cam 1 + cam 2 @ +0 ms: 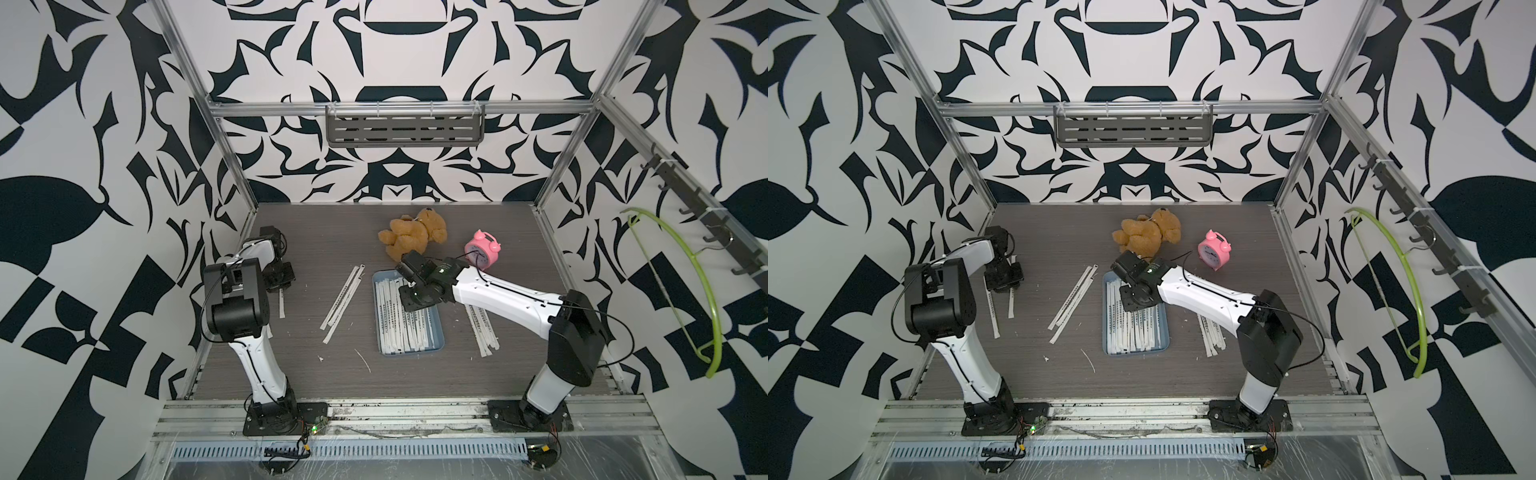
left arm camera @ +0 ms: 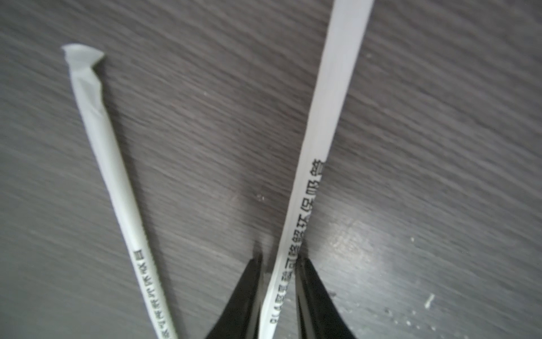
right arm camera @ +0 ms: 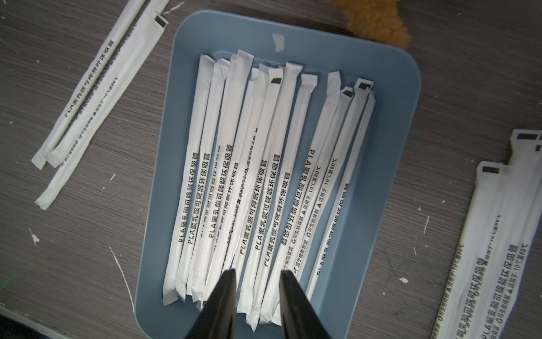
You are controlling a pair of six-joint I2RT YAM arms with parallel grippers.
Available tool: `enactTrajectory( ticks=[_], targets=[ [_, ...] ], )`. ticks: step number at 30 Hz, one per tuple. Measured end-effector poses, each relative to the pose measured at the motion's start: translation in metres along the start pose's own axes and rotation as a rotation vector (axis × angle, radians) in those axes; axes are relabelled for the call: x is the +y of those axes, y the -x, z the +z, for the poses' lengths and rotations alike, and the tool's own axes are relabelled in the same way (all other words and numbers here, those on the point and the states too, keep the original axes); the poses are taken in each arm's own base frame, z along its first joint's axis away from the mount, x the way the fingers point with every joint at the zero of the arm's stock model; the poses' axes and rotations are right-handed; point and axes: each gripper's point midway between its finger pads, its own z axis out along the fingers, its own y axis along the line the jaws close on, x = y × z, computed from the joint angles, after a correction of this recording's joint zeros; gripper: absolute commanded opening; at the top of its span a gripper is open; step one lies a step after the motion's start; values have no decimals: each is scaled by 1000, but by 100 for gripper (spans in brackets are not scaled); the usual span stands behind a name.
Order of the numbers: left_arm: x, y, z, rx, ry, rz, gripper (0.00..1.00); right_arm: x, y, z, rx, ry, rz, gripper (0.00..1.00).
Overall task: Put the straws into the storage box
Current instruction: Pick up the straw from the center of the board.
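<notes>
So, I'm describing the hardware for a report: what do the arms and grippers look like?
Both the left arm and right arm have white tapered shells between chunky black joint housings, on black base plates. Thin black cables run along them. The left gripper and right gripper are black with slim pointed fingers.

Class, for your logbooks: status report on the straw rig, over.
Left tool astride one table straw, grip unclear. Right tool open, empty, over the storage box. Box holds many straws; more lie loose either side. Nothing blocking.
</notes>
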Motion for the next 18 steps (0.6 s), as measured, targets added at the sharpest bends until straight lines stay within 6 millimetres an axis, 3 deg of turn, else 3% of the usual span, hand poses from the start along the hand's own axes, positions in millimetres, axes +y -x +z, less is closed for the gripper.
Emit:
enactTrajectory(
  ticks=[12, 15, 18],
  targets=[
    [-4, -8, -3, 1, -6, 19, 8, -2, 2, -1, -9, -12, 1, 31],
    [-10, -15, -20, -16, -25, 32, 7, -2, 2, -1, -9, -14, 2, 30],
    [-23, -17, -56, -93, -79, 41, 6, -3, 1, 1, -8, -13, 12, 30]
  ],
)
